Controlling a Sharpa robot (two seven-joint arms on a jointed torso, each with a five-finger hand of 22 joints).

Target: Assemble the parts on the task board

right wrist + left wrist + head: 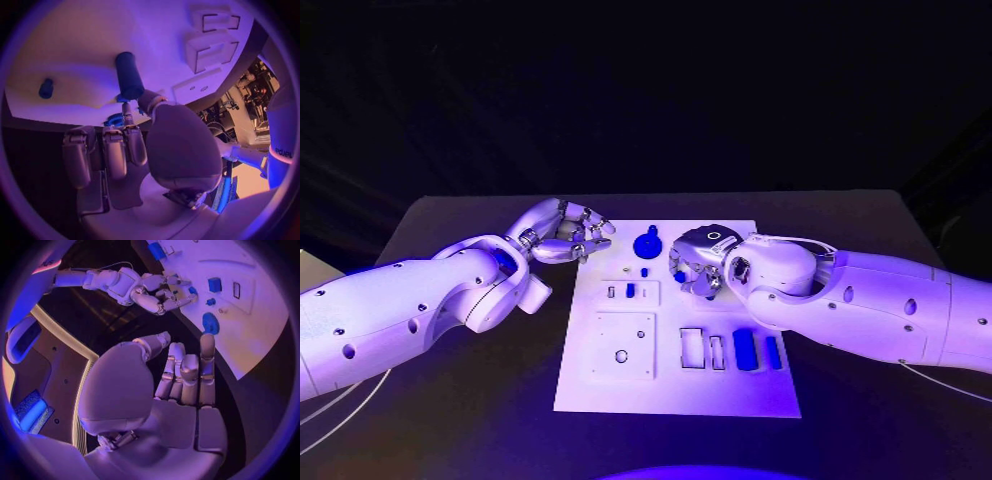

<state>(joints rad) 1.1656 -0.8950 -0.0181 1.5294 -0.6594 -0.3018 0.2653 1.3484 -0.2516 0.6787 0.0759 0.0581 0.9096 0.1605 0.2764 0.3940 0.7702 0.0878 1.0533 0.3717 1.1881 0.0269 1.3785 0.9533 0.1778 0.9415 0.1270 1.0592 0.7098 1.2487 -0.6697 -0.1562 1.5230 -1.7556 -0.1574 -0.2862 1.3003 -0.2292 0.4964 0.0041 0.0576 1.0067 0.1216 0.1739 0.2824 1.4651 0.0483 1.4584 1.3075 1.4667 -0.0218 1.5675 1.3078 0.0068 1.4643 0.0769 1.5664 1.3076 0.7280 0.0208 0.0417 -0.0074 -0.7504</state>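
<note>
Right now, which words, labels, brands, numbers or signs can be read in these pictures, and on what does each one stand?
Nothing can be quoted with certainty.
White robot casing at the rim of the right wrist view: a few dark letters, cut off at the edge, too partial to read.
Task board: no readable words or numbers.
Blue parts: no markings visible.

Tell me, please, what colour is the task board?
White; the task board shows best in the head view.
</note>
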